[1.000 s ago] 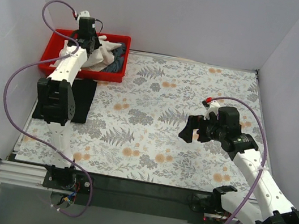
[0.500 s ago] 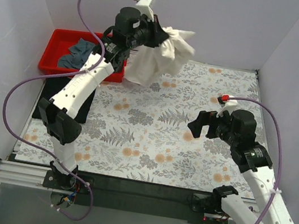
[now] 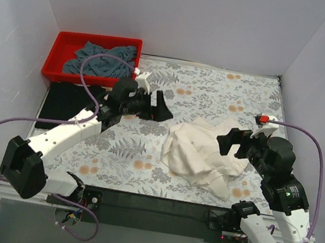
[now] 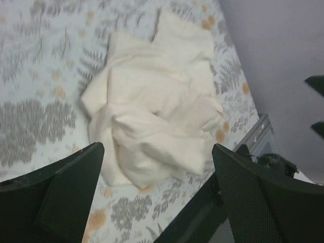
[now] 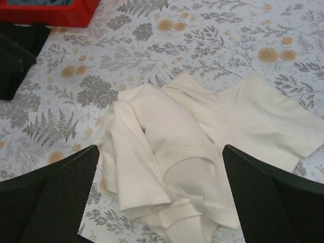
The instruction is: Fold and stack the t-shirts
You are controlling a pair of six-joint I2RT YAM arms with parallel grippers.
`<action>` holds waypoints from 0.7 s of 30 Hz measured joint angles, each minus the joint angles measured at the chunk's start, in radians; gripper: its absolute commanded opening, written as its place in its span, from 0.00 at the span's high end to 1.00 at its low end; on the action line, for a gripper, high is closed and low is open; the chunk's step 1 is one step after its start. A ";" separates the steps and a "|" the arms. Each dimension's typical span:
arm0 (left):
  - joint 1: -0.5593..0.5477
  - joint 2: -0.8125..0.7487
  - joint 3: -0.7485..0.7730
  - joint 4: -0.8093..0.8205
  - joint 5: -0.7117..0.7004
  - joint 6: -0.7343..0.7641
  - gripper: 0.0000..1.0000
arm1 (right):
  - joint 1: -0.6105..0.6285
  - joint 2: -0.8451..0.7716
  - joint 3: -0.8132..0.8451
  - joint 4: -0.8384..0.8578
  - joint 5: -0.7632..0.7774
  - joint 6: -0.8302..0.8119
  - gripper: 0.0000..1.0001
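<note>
Lying crumpled on the floral surface (image 3: 217,93), cream-white t-shirt (image 3: 200,156) sitting between both claws, left claw (image 3: 163,107) hovering just left of it, gaping wide, empty, right claw (image 3: 229,142) hanging over its right side, likewise spread, holding nothing, grey-blue t-shirt (image 3: 101,58) resting in red bin (image 3: 58,75).

Left arm reaches high, forward and to the right; left gripper (image 3: 162,109) fingers spread wide. Right arm is elbow-bent and raised; right gripper (image 3: 229,142) fingers also spread, pointing left.

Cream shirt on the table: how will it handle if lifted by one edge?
Likely floppy: the cream t-shirt lies crumpled in soft folds, so a lifted edge should drape. Pushed, it would probably bunch on the tablecloth, not slide whole.
</note>
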State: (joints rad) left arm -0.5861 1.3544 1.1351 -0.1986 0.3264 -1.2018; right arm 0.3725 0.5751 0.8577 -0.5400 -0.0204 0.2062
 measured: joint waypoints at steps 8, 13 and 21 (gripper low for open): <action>-0.040 -0.179 -0.284 -0.057 -0.041 -0.064 0.16 | 0.000 0.043 -0.063 -0.081 0.095 0.060 0.06; -0.161 -0.024 -0.151 -0.055 -0.050 0.011 0.16 | -0.007 0.154 -0.138 -0.113 0.132 0.130 0.11; -0.458 0.336 0.092 -0.053 -0.063 0.204 0.22 | -0.173 0.305 -0.174 -0.130 0.113 0.164 0.14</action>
State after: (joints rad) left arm -1.0439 1.6909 1.2266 -0.2516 0.2634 -0.9974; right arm 0.1993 0.8799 0.6834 -0.6701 0.0929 0.3698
